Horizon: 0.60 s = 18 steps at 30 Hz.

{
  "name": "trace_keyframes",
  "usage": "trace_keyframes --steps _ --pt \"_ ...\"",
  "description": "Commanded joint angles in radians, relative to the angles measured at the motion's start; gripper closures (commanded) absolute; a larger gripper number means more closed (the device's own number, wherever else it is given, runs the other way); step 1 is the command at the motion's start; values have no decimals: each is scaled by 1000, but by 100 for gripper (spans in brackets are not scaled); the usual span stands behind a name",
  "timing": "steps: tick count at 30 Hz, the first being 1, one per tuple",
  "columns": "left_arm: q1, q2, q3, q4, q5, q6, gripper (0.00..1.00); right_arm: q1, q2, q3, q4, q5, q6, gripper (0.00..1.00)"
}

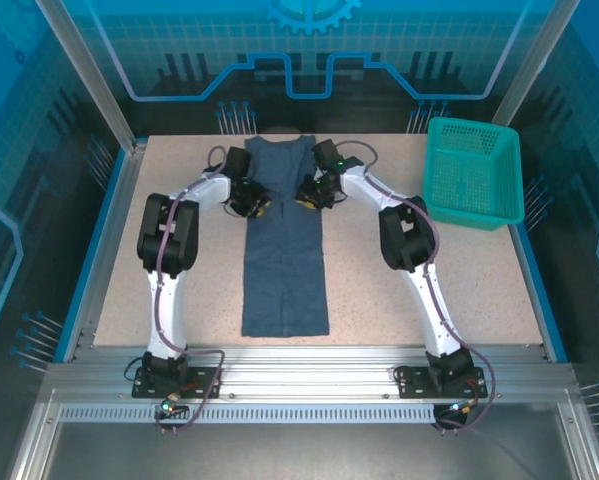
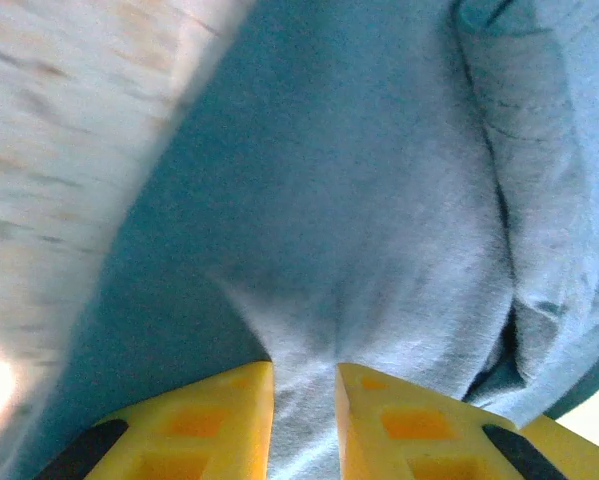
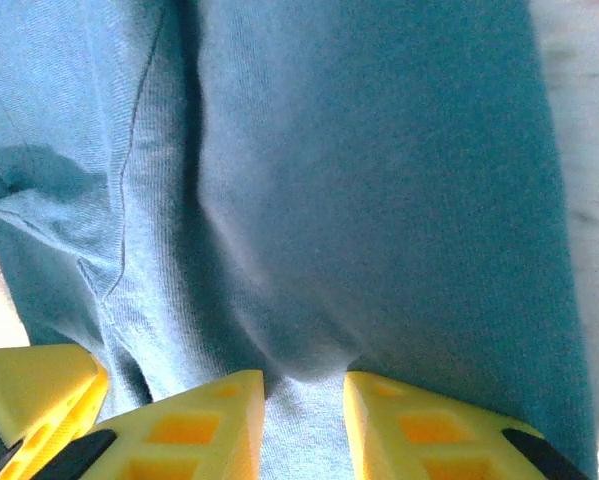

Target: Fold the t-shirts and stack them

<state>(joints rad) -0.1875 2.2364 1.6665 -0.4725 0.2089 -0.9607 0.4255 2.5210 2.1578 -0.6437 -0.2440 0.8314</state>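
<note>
T-shirt (image 1: 284, 270) lay lengthwise, top-to-bottom mid-frame; left pincer (image 1: 252, 204) and right pincer (image 1: 306, 194) each sat part open just inside its upper side edges.

- Two slim white tube arms with bulky black joint housings: left arm (image 1: 165, 290), right arm (image 1: 429, 300).
- Black base plates (image 1: 174, 378) bolted onto the silver slotted aluminium rail (image 1: 299, 385).
- Dark purplish cables (image 1: 157, 318) looped along the links above that rail.
- Left gripper (image 2: 304, 425) and right gripper (image 3: 304, 425): bright yellow wedge-shaped plastic fingers (image 2: 229, 420), recessed orange pockets, black outer patches.
</note>
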Motion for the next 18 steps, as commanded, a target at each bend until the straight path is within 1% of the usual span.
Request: trace_keyframes --steps 1,5,10,12,14,17,18 --pt "-30 41 45 -3 41 17 75 -50 -17 -75 -48 40 17 71" --pt "-51 67 78 -1 54 10 75 -85 -29 -86 -64 49 -1 71" --pt "-73 87 144 -18 57 -2 73 -121 -21 -52 -109 61 -32 71" --pt "-76 67 164 -50 22 8 68 -121 -22 -40 -109 45 -47 71" --pt "-75 21 160 -84 -41 12 63 -112 -47 -41 -74 11 -81 69" --pt "-78 -83 129 -144 -135 26 58 -85 -108 -26 -69 22 -143 64" --pt "-78 -121 103 -160 -149 23 57 -79 -127 -20 -80 29 -153 63"
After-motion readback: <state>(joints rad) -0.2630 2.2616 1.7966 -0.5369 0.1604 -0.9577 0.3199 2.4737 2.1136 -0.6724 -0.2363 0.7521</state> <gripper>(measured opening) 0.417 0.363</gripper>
